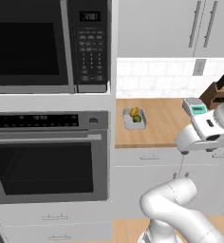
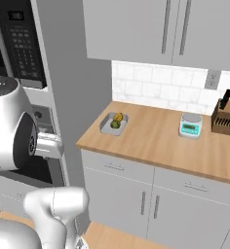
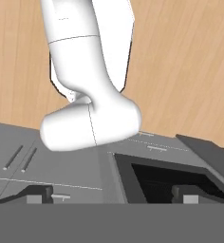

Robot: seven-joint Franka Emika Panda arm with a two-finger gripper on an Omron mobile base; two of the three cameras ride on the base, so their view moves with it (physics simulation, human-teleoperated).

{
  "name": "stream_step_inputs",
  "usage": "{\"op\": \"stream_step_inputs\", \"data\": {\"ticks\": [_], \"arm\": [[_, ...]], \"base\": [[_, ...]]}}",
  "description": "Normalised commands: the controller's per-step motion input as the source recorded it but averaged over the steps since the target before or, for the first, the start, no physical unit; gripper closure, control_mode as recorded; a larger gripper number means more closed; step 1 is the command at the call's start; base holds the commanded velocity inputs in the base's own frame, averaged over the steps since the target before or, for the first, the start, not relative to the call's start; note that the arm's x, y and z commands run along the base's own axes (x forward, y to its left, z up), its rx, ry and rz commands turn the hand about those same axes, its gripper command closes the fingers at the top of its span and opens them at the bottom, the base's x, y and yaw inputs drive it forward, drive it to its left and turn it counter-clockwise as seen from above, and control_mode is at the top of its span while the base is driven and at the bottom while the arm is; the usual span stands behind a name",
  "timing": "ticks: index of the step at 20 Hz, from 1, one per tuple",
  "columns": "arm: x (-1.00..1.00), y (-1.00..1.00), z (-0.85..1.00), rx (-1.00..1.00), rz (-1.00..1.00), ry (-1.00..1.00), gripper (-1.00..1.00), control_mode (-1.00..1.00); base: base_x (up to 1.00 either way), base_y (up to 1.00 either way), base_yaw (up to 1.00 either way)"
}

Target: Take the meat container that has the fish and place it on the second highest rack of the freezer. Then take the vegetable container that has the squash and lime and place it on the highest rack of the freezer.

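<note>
On the far left, a black microwave [image 1: 47,45] sits high in the wall, and a wall oven [image 1: 50,156] with a dark window sits below it. To the right is a wooden counter [image 2: 161,133]. At its left end sits the vegetable container [image 1: 134,118], a small grey tray with a yellow squash [image 2: 118,117] and a green lime [image 2: 115,124] inside. Further right on the counter stands a small kitchen scale [image 2: 190,125], and then a knife block [image 2: 223,119] near the tiled wall. In the hand view, the gripper [image 3: 111,194] has its two dark tips spread wide apart with nothing between them. It is well away from the container.
</note>
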Motion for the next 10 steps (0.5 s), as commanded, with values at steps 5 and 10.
{"op": "stream_step_inputs", "data": {"ticks": [5,10], "arm": [[0.00,0.00,0.00,0.00,0.00,0.00,-1.00,1.00],[-0.10,-0.13,0.00,0.07,0.01,0.00,-1.00,-1.00]], "base": [[0.37,-0.29,0.00],[-0.05,-0.03,0.01]]}}
